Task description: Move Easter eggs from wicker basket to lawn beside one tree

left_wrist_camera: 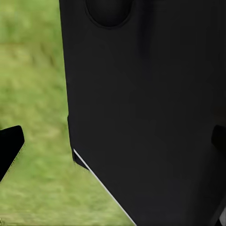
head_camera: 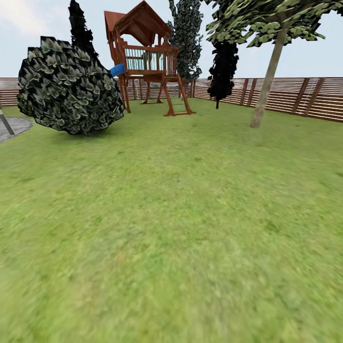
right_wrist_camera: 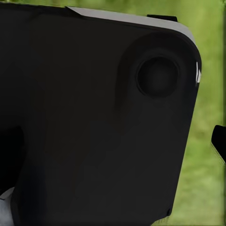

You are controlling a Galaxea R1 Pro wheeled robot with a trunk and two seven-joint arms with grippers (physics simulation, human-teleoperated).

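Leftmost, the round bush (head_camera: 70,88) sits by the paved path (head_camera: 14,126); then the playhouse (head_camera: 145,59), then the tree (head_camera: 269,71) before the fence (head_camera: 305,97). Lawn (head_camera: 171,228) lies beyond both claws, whose grip I cannot tell behind black robot casing (left_wrist_camera: 146,113).

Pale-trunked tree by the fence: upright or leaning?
Leaning. The tree trunk slants from its base on the lawn up toward its canopy at right.

The lawn (head_camera: 181,228) is showing blurry, mottled green. The tree (head_camera: 267,81) is wearing a pale grey-beige trunk under dark green blocky leaves. The round bush (head_camera: 69,88) is showing dark green speckled with pale grey, the playhouse (head_camera: 145,62) red-brown with a blue slide, and the fence (head_camera: 305,95) brown slats.
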